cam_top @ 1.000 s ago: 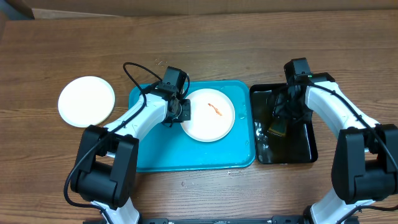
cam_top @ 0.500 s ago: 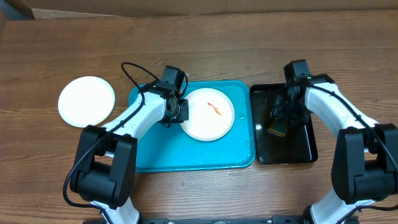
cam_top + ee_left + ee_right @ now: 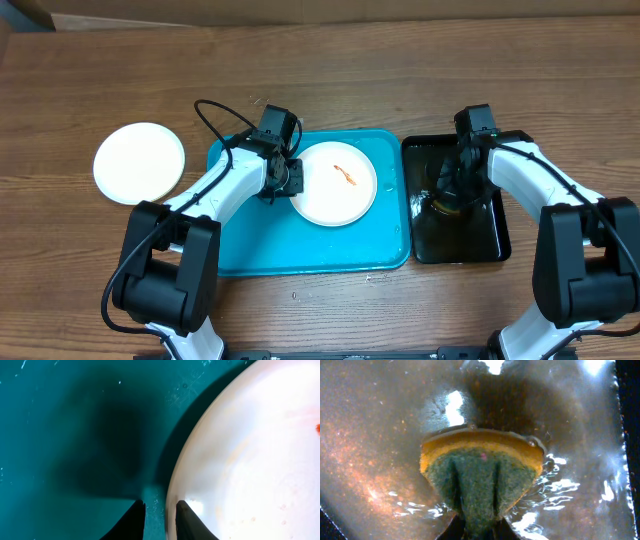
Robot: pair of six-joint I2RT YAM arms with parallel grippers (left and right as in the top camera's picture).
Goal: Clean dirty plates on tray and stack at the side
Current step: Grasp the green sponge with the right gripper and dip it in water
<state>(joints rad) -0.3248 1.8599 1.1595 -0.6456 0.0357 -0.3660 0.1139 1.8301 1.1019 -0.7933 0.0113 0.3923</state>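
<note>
Wetted green-yellow scouring sponge (image 3: 480, 480) in black rectangular tray (image 3: 490, 245), right jaws clamped on it. Rim of sauce-smeared white round plate (image 3: 335, 195) between part-open left jaws. Next, presumably: scrub smear (image 3: 345, 176).

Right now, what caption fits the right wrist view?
Right gripper holds a squeezed sponge down in the wet black tray.

It looks like a robotics lab bench. Two white-and-black robot arms, left (image 3: 225, 190) and right (image 3: 540, 180), are mounted at a wood-grain table (image 3: 400, 60). It holds a blue tray (image 3: 300, 255) and a water-filled black tray (image 3: 495, 245), with tan cardboard (image 3: 300, 8) behind.
</note>
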